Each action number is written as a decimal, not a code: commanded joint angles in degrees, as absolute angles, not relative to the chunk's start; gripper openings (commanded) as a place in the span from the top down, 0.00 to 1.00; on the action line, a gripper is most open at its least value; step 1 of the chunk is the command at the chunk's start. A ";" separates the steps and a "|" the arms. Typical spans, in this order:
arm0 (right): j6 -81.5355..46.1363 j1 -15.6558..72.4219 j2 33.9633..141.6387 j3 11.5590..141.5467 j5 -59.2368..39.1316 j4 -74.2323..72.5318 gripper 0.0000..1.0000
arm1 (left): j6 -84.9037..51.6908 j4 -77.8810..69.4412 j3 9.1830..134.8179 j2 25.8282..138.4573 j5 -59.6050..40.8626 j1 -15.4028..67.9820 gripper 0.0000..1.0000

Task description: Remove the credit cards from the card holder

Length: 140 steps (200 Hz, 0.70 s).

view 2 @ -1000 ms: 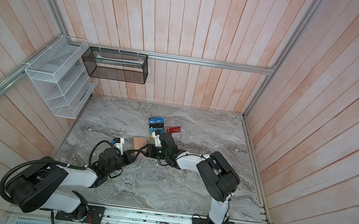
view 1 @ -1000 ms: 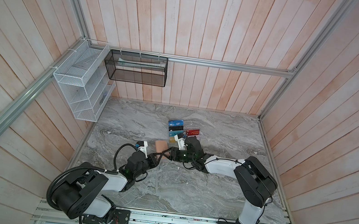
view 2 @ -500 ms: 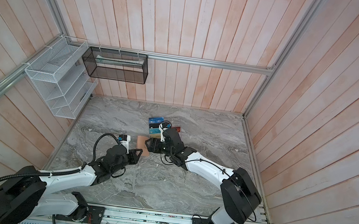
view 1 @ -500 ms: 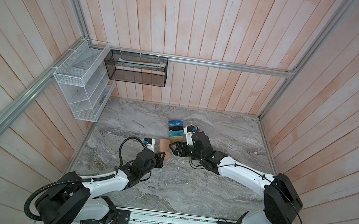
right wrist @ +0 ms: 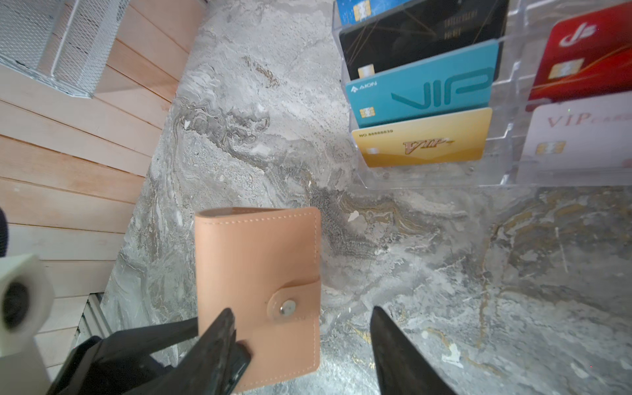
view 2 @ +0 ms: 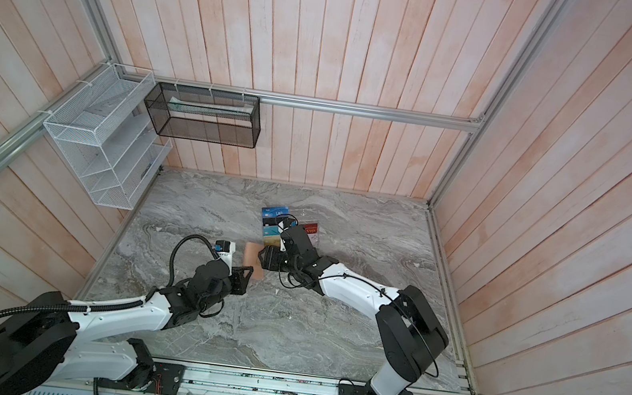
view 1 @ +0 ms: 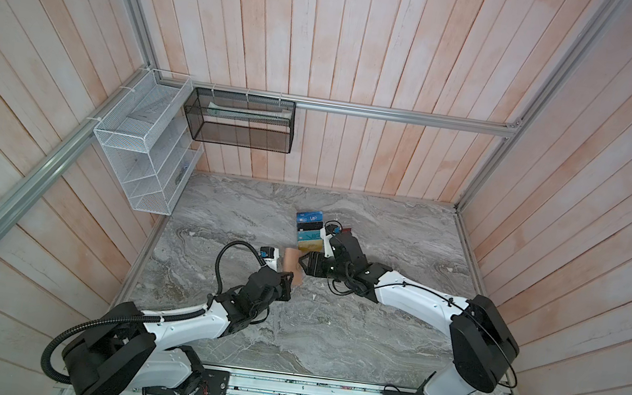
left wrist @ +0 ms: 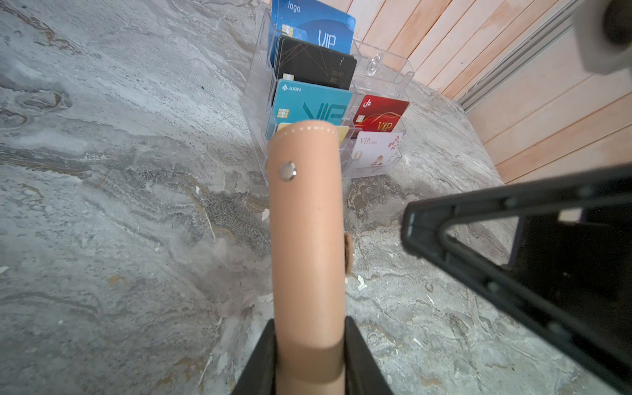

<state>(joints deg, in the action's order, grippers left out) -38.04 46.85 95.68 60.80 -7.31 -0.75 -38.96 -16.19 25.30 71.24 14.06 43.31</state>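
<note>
Left gripper (left wrist: 309,345) is clamped on one end of the holder (left wrist: 306,222), whose snap is fastened. It sits mid-frame in both top views. Right gripper (right wrist: 301,309) stands open just beside it, 1 finger over the holder's face and the other past its tab edge. Bare table (view 1: 328,334) spreads wide below and to both sides. Just above, the clear stand (right wrist: 509,136) holds 6 cards (left wrist: 314,65), 4 in 1 column and 2 in the next.
</note>
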 commanded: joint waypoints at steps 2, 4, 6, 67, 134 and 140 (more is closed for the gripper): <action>-38.98 47.61 97.04 62.08 -9.27 -0.56 0.38 | -38.14 -18.87 27.07 70.06 16.04 43.77 1.00; -39.01 47.63 97.14 61.99 -9.30 -0.62 0.39 | -38.14 -18.89 27.05 70.14 16.01 43.77 1.00; -39.02 47.70 97.13 61.97 -9.31 -0.64 0.39 | -38.19 -18.94 27.06 70.16 16.00 43.77 1.00; -39.28 47.99 99.28 63.21 -10.00 -1.13 0.44 | -38.76 -19.86 27.06 70.78 16.00 44.30 1.00; -39.64 48.95 101.34 64.08 -8.01 0.24 0.57 | -38.94 -20.24 26.72 70.04 17.28 44.65 1.00; -39.72 49.04 101.42 63.98 -7.95 0.18 0.59 | -39.02 -20.22 26.63 69.90 17.52 44.70 1.00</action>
<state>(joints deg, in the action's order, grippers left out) -39.42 48.31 99.98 63.18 -8.91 -1.28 -39.03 -15.86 25.30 71.24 15.33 44.07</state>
